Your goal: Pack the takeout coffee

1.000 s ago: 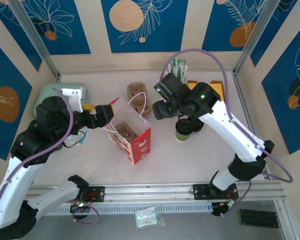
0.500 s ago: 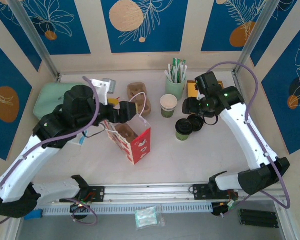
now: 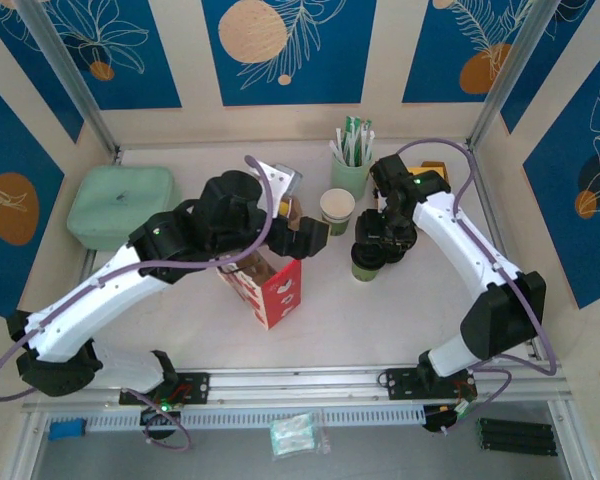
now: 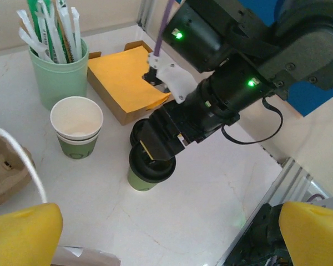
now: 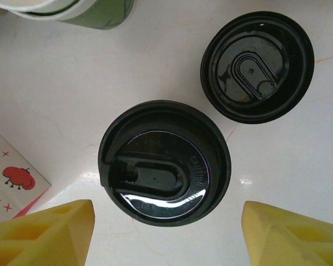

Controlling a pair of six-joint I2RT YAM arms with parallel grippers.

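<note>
Hovers the right pincer (image 5: 166, 230) straight above the takeout coffee (image 5: 165, 162), yellow pads (image 5: 41, 230) spread wide on either side of the round black lid and clear of it: released, gripping nothing. Finds that cup upright on the white desk (image 5: 72, 100), right of the middle in the top view, lid seated on the rim with the drink slot facing up. Just beside it, apart from it, a second black lid (image 5: 257, 66) lying loose on the desk. Close by toward the far side, an open paper cup (image 4: 76, 126) with a green lower band, upright, and beyond that a mint-green tumbler (image 4: 58, 72) of wrapped sticks next to a shallow cardboard box of orange paper (image 4: 127, 77). Reaches the left arm across the desk above a red-and-white paper bag (image 3: 275, 285) that stands open, with the left pincer (image 4: 166, 238) pointed at the cups, foam pads wide apart, released and empty, near the coffee but not touching it. At the left edge of the left wrist view, part of a brown cardboard cup carrier (image 4: 3, 166). At the far left of the desk, a pale green container (image 3: 120, 205).
</note>
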